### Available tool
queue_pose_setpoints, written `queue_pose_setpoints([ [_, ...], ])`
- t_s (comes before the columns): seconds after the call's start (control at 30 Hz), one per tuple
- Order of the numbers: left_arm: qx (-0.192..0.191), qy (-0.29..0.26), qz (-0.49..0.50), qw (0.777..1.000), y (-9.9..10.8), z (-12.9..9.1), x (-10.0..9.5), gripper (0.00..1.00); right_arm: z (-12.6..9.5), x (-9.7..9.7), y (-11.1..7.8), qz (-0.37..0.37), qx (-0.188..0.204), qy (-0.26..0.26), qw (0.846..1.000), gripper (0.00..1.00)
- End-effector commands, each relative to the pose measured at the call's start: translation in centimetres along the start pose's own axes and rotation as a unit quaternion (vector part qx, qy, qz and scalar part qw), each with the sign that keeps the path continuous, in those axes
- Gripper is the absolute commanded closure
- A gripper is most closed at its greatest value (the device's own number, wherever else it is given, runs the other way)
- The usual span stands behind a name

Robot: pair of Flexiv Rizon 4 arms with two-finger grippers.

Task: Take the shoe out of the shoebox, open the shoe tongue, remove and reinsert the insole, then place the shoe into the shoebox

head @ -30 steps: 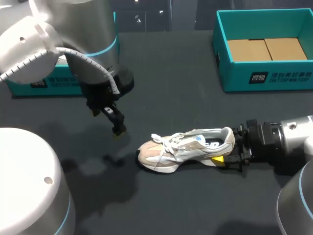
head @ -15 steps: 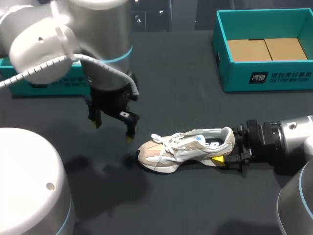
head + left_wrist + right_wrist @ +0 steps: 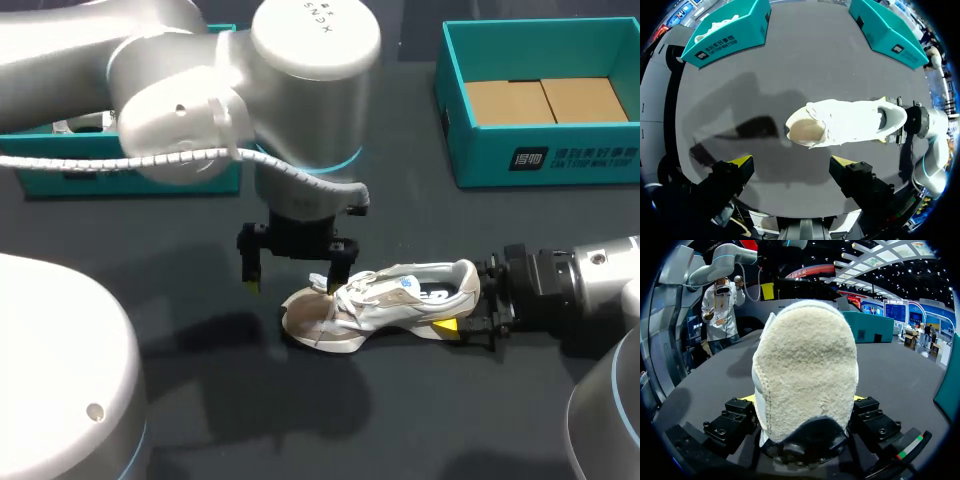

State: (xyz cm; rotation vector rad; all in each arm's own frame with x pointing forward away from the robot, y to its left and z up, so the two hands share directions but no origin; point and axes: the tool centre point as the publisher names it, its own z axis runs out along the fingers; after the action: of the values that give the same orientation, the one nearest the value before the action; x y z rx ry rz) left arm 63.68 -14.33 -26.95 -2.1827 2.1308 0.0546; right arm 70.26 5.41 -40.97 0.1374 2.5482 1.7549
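Dark grey bench (image 3: pixel 400 160) fills the scene, and both arms are seen over it. The left arm (image 3: pixel 290 90) is stretched across to the middle, while the right arm (image 3: pixel 590 290) lies low along the surface from the right side.

Two teal shoeboxes are set at the far edge, well apart. The right shoebox (image 3: pixel 560 160) is lined with tan cardboard. The left shoebox (image 3: pixel 140 180) is partly hidden behind the left arm, and something white is seen inside it from the left wrist view (image 3: pixel 730 37).

The shoe (image 3: pixel 380 300) is outside both boxes, on the bench between the two tools, with its toe towards the left arm and its heel towards the right arm. A beige suede toe, white mesh sides, white laces, a thick pale sole, a blue tab on the tongue and a dark lining are shown. From the right wrist the heel (image 3: pixel 805 370) is seen as fuzzy cream fabric over a dark patch.

The right tool (image 3: pixel 462 305) is clenched on the heel, one finger at each side (image 3: pixel 802 400). The left tool (image 3: pixel 292 283) is held released above the toe, its fingers wide apart, with the shoe (image 3: pixel 845 122) just ahead of them (image 3: pixel 791 162).
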Motion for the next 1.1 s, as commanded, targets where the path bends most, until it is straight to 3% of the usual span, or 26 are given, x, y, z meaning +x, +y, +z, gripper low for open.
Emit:
queue_pose_setpoints([
  [0.03, 0.001, -0.013, -0.034, 0.999, 0.0, 0.4, 1.8, 0.0, 0.1, 0.0, 0.1, 0.0, 0.002, 0.0, 1.0, 1.0],
  [0.33, 0.009, -0.032, -0.062, 0.998, -0.6, 1.1, 2.5, 0.0, 0.1, 0.0, 0.1, 0.0, 0.002, 0.0, 1.0, 1.0],
  [0.7, 0.024, -0.03, -0.072, 0.997, -0.5, 0.5, 8.7, 0.0, 0.1, 0.0, 0.1, 0.0, 0.002, 0.0, 1.0, 1.0],
  [0.8, 0.004, -0.031, -0.088, 0.996, -1.1, -0.4, 9.8, 0.0, 0.1, 0.0, 0.1, 0.0, 0.002, 0.0, 1.0, 1.0],
  [1.1, 0.004, -0.031, -0.088, 0.996, -1.1, -0.4, 9.8, 0.0, 0.1, 0.0, 0.1, 0.0, 0.002, 0.0, 1.0, 1.0],
])
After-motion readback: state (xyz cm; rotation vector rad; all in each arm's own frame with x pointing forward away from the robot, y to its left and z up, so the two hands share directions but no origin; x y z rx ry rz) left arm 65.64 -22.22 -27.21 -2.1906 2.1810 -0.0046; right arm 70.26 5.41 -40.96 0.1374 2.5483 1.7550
